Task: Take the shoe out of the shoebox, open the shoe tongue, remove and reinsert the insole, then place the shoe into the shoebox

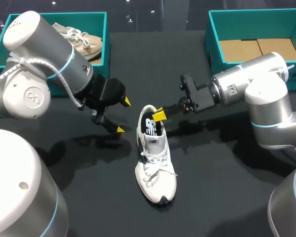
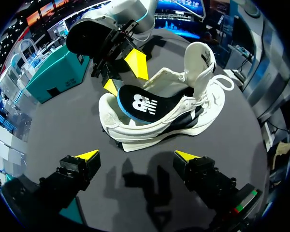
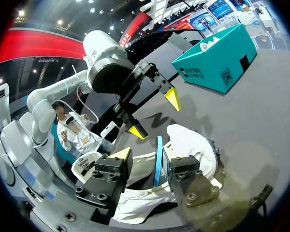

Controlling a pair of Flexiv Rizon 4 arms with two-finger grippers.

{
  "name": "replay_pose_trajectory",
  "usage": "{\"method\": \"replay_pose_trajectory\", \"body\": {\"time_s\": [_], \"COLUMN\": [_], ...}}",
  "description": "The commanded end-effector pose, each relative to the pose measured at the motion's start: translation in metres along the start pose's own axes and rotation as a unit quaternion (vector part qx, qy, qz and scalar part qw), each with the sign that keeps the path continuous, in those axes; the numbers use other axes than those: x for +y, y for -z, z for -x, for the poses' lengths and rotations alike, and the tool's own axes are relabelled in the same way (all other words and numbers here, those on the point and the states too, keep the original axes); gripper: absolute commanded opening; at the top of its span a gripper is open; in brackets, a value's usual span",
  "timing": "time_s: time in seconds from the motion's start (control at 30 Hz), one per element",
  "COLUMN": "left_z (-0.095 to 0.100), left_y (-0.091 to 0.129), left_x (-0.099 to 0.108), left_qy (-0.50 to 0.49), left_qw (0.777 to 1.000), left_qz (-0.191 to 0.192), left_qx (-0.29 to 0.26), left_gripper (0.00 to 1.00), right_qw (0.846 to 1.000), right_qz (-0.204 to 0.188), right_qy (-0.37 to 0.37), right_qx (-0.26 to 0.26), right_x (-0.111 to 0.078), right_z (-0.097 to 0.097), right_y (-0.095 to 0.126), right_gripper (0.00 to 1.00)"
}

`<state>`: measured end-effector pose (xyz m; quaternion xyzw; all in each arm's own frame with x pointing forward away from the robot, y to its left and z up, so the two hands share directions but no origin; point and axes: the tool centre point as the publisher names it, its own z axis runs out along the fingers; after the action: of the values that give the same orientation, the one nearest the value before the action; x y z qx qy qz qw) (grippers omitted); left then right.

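Observation:
A white shoe (image 1: pixel 155 170) lies on the black table, toe toward me, its tongue (image 2: pixel 200 58) pulled up. A black insole with a blue edge (image 1: pixel 152 126) sits in the shoe's opening, its heel end raised. My right gripper (image 1: pixel 159 117) is at the shoe's heel. In the right wrist view the insole's blue edge (image 3: pixel 158 159) stands between that gripper's (image 3: pixel 147 162) open fingers, with a gap on one side. My left gripper (image 1: pixel 122 115) hangs open just left of the heel with nothing in it. In the left wrist view the shoe (image 2: pixel 183 111) lies ahead of this gripper (image 2: pixel 136 155).
A teal shoebox (image 1: pixel 96 19) at the back left holds a beige shoe (image 1: pixel 81 39). A second teal box (image 1: pixel 212 44) at the back right has brown cardboard inside. Bare black table lies around the white shoe.

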<state>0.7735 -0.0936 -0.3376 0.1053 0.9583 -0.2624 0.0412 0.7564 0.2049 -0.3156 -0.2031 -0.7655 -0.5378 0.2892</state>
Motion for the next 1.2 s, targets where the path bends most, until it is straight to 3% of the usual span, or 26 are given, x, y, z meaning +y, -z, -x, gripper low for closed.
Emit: {"method": "replay_pose_trajectory", "body": {"time_s": [0.03, 0.33, 0.57, 1.07, 1.13, 1.2], "left_z": [-0.002, 0.003, 0.009, 0.028, 0.031, 0.033], "left_y": [0.016, 0.037, 0.063, 0.12, 0.129, 0.137], "left_x": [0.007, 0.026, 0.042, 0.071, 0.074, 0.078], "left_qy": [-0.006, -0.032, -0.056, -0.107, -0.118, -0.126], "left_qw": [1.0, 0.999, 0.998, 0.992, 0.99, 0.989], "left_qz": [0.006, 0.035, 0.027, 0.026, 0.026, 0.02], "left_qx": [0.003, 0.012, 0.029, 0.067, 0.074, 0.081], "left_gripper": [1.0, 1.0, 1.0, 1.0, 1.0, 1.0], "right_qw": [1.0, 0.998, 0.992, 0.967, 0.962, 0.957], "right_qz": [-0.002, -0.015, -0.032, -0.092, -0.101, -0.111], "right_qy": [-0.008, -0.048, -0.09, -0.172, -0.181, -0.191], "right_qx": [-0.012, -0.049, -0.08, -0.163, -0.176, -0.19], "right_x": [-0.003, -0.008, -0.008, 0.007, 0.01, 0.013], "right_z": [-0.006, -0.004, -0.004, -0.013, -0.016, -0.018], "right_y": [0.012, 0.046, 0.077, 0.114, 0.116, 0.117], "right_gripper": [0.4, 0.4, 0.4, 0.35, 0.29, 0.14]}}
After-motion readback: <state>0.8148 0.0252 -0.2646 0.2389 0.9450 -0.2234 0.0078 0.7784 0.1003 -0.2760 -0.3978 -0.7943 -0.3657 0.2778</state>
